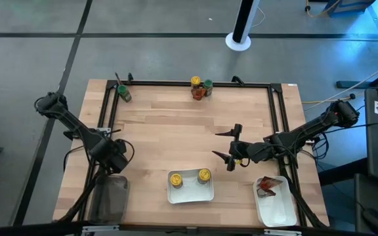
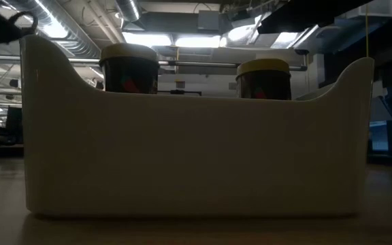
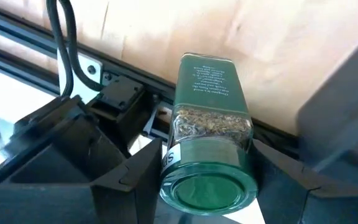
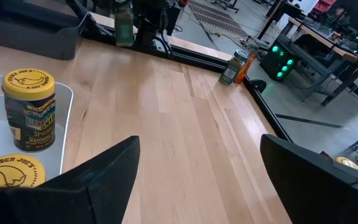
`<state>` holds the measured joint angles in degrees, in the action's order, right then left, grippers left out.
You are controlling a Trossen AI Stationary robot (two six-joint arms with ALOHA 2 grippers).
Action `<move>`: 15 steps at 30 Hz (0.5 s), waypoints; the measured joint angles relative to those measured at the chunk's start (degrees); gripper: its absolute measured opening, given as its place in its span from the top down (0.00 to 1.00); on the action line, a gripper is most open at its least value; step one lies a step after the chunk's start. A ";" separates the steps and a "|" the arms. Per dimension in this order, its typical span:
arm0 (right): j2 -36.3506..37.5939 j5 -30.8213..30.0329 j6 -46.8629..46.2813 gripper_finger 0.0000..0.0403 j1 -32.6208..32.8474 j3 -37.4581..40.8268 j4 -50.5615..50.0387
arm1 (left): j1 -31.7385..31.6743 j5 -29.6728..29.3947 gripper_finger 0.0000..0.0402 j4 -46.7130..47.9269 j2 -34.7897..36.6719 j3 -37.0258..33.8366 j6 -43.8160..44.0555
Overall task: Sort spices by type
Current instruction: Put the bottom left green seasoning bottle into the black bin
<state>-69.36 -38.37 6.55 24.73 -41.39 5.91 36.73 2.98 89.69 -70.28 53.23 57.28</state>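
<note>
On the bench [image 1: 176, 124], my left claw [image 1: 118, 156] grips a green-capped jar [image 3: 209, 155] by its sides, cap toward my wrist, long axis running out between the fingers. The dark bin [image 1: 108, 196] lies just nearer the front edge. My right claw [image 1: 230, 145] hangs open mid-bench, beside the tray [image 1: 190, 194] of yellow-capped jars [image 1: 176, 179].

High view straight down; low view level, close behind tray [image 2: 182, 156], shared overhead.

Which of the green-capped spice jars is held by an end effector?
The green-capped glass jar between the left end effector's fingers, over the table's left edge. The other green-capped jars stand free at the far edge.
</note>
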 joint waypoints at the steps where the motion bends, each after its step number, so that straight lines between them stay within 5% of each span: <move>1: 0.00 0.00 0.00 0.18 0.00 0.00 -0.02 | 0.00 0.00 0.52 0.04 0.00 0.93 0.69; 15: 0.00 -0.08 6.72 0.18 -0.01 0.00 0.01 | -0.02 1.35 0.52 0.39 -1.10 17.04 10.37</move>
<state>-69.36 -38.44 13.27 24.72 -41.39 5.92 36.71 4.34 90.08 -71.38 70.28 67.64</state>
